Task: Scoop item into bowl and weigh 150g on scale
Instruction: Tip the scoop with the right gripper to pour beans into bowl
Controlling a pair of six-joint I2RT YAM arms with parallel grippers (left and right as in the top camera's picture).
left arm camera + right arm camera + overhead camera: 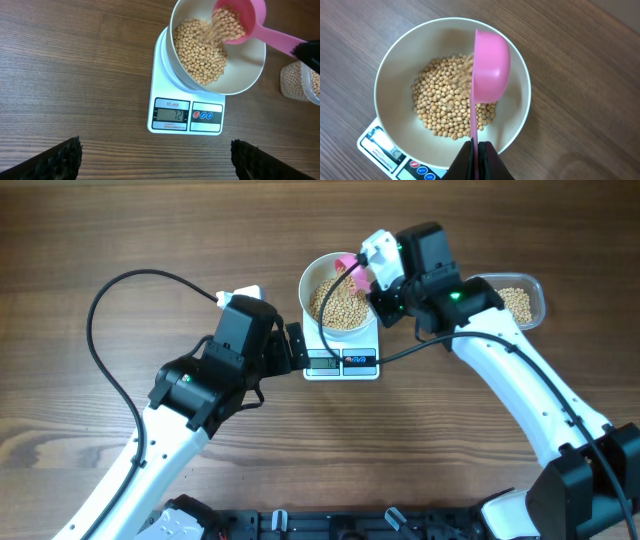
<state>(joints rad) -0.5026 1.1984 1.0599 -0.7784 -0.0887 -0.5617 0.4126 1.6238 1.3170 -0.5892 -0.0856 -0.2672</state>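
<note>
A white bowl [315, 278] [255, 65] [395, 65] stands on the white scale [312, 366] [157, 60] [370, 142], with tan beans [340, 305] [200, 55] [442, 97] heaped inside. A pink scoop [352, 272] [245, 22] [490, 65] is tilted over the bowl, beans pouring from it. My right gripper [378, 280] [476, 150] is shut on the scoop's handle. My left gripper [297, 348] [156, 160] hangs open just left of the scale, with nothing between its fingers [60, 160].
A clear plastic container [520, 302] [300, 82] holding more beans sits to the right of the scale. The right arm's cable [430, 345] loops over the bowl and the scale's front. Bare wooden table [150, 230] lies to the left and front.
</note>
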